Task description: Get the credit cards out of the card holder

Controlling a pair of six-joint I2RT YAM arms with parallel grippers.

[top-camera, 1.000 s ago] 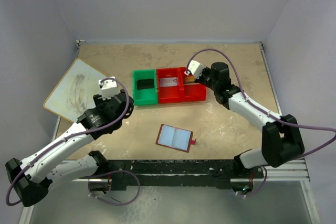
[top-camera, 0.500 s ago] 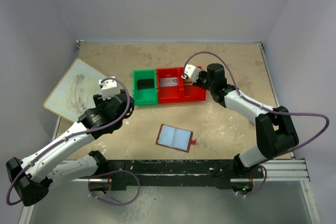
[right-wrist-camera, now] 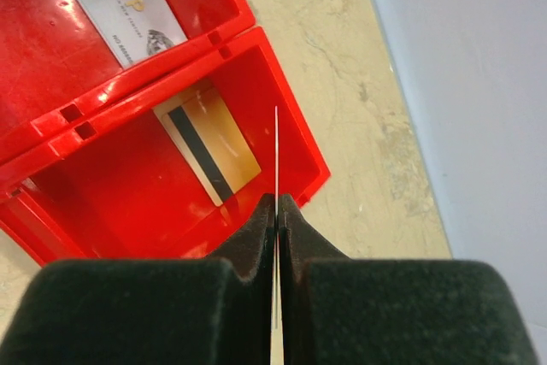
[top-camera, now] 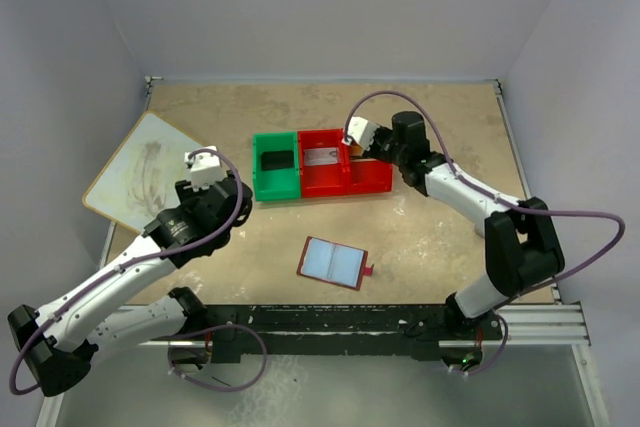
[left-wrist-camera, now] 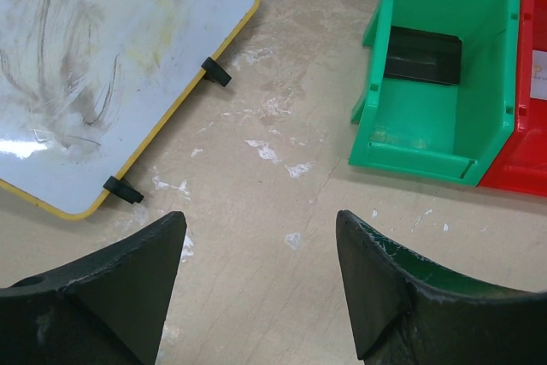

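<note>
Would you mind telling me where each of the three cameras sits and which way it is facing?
Top external: fixed above and behind the arm bases, looking down on the table; both arms show.
Left wrist: on the left arm, facing down and forward at the white board and green bin; the open left fingers show below.
Right wrist: on the right arm, facing down into the red bin; the right fingers, shut on a thin card, show below.
Shared: top and left wrist both show the green bin.

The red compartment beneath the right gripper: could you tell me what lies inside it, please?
Inside the red compartment, a gold-brown card with a dark stripe lies flat on the floor. The right gripper holds a thin card edge-on above it.
</note>
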